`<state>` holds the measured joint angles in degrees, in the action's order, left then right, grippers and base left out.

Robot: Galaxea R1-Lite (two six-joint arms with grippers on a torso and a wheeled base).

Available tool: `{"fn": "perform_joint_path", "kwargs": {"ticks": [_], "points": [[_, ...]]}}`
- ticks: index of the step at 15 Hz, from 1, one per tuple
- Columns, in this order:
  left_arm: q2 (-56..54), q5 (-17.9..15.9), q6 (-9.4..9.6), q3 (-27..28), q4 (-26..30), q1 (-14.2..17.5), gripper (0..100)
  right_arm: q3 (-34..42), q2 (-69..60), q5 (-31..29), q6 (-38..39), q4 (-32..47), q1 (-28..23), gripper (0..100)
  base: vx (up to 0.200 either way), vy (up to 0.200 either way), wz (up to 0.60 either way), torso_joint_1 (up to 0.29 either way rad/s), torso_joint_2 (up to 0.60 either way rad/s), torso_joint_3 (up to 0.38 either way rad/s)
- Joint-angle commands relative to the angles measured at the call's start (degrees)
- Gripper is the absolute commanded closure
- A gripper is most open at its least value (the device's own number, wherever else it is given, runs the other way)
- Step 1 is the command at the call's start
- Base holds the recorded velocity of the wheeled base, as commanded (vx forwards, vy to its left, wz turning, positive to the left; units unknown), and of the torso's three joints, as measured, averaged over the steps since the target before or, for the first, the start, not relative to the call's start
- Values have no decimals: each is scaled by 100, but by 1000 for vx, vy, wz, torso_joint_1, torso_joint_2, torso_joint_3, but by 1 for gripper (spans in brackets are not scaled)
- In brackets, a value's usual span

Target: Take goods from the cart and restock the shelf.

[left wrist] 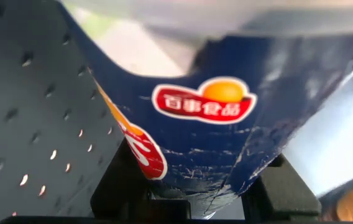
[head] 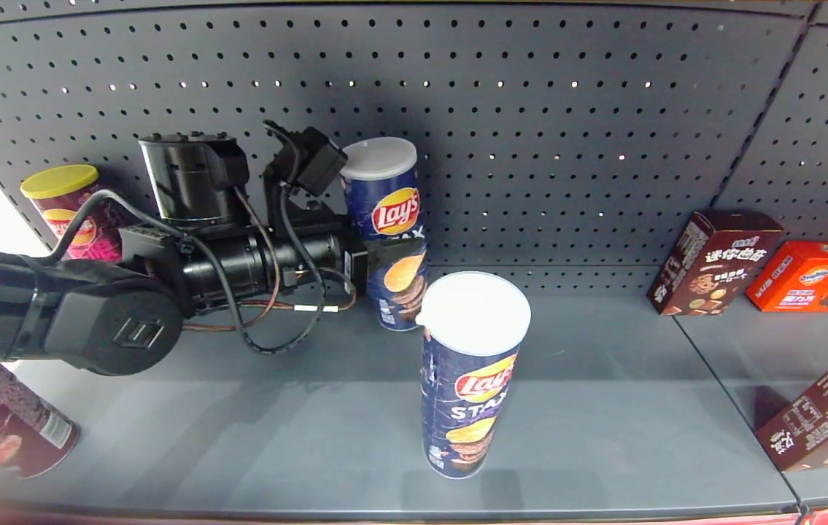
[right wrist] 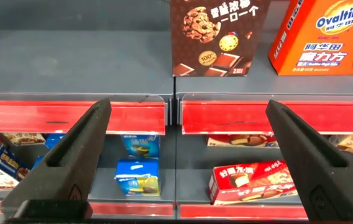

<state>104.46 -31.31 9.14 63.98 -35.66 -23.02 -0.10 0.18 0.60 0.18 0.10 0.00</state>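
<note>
On the grey shelf (head: 603, 408), far side, the left gripper (head: 384, 264) clamps a blue can (head: 383, 189), apparently upright; the right gripper (right wrist: 189, 109) is spread wide.

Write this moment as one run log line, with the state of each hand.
left hand: shut on blue chip can, upright at shelf back | right hand: open, empty | front can: standing free

This is a shop. A grey metal shelf (head: 603, 408) with a holed back wall (head: 530, 95) holds snacks: blue chip cans (head: 468, 379) in the middle, cookie boxes (head: 713, 262) at 3 o'clock. The shelf edges carry red price strips (right wrist: 232, 117), and another shelf holds more snack boxes (right wrist: 251, 180).
</note>
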Motion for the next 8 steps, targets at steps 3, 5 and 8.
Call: {"fn": "perform_joint_path", "kwargs": {"ticks": [3, 5, 8], "points": [[233, -218, 17, 106, 41, -142, 100, 1, 8, 2, -1, -1, 0, 0, 0, 0, 0, 0, 0, 0], [277, -236, 219, 168, 59, -151, 100, 1, 8, 2, -1, -1, 0, 0, 0, 0, 0, 0, 0, 0], [356, -649, 413, 203, 59, -142, 100, 1, 8, 2, -1, -1, 0, 0, 0, 0, 0, 0, 0, 0]]}}
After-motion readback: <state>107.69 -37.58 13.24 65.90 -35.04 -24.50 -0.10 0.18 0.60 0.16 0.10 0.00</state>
